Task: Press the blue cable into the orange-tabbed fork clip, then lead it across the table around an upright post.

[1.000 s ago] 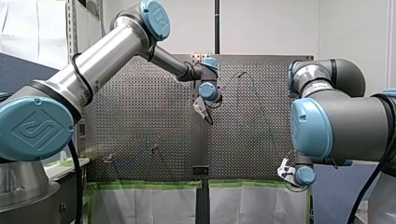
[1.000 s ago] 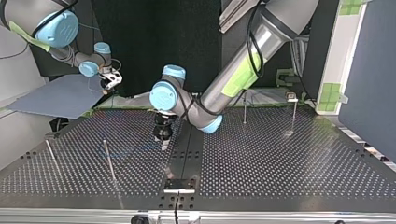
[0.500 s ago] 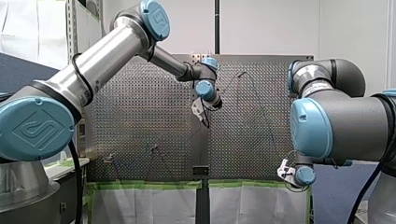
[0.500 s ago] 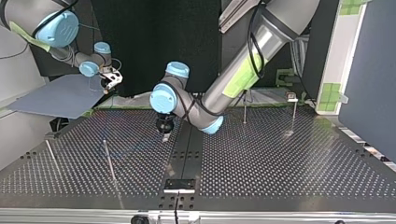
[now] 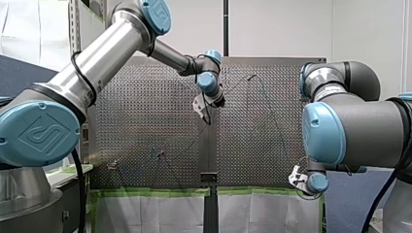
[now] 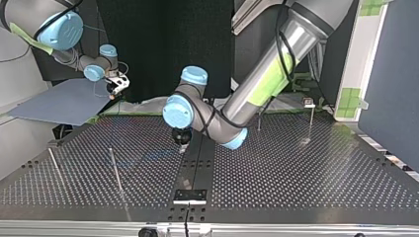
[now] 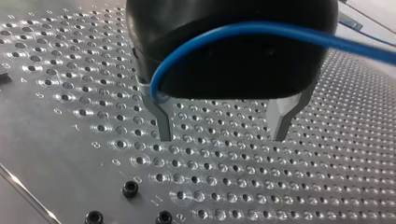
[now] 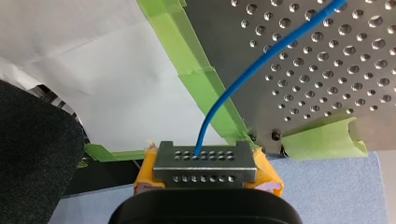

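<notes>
Our left fingers [image 7: 163, 122] had just come up off the surface [image 6: 296, 173] and drifted toward eleven o'clock in the front view. In the top view they had shifted toward two o'clock, ending close to the centre seam. They stood wide apart with nothing between them, though the blue cable [image 7: 261, 29] looped across the black body above them and curved down to the base of one finger. We judged that this arm had let go of its stretch of cable and was repositioning, so the run around an upright post [image 6: 115, 170] was not yet finished. Our right fingers [image 8: 204, 169], yellow-padded, were clamped on a metal block with holes beyond the surface's edge, at about ten o'clock in the top view, and had not moved over the last second. From the block the cable ran out over the perforated plate. The orange-tabbed fork clip was too small for us to pick out, so we could not tell whether the cable sat in it
</notes>
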You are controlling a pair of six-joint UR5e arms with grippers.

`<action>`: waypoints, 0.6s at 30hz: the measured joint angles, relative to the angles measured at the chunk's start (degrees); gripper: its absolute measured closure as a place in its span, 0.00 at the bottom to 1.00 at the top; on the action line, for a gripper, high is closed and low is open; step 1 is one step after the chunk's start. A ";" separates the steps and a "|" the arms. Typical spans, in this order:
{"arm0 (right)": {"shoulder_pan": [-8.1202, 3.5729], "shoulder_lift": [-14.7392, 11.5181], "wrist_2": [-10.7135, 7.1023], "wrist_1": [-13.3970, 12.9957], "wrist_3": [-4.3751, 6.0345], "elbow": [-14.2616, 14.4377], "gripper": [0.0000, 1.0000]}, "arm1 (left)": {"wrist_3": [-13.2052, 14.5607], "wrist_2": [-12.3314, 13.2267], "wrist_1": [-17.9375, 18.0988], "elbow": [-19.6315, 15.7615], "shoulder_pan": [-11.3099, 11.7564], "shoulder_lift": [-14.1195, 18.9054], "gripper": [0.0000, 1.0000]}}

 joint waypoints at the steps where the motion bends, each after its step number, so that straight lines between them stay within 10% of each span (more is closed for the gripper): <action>1: 0.01 0.00 0.00 0.01 -0.01 0.00 1.00 | 0.05 0.23 -0.47 0.00 0.06 0.06 0.00; 18: 0.26 0.00 0.04 0.20 -0.03 -0.02 1.00 | 0.64 6.35 0.39 0.00 0.70 2.76 0.00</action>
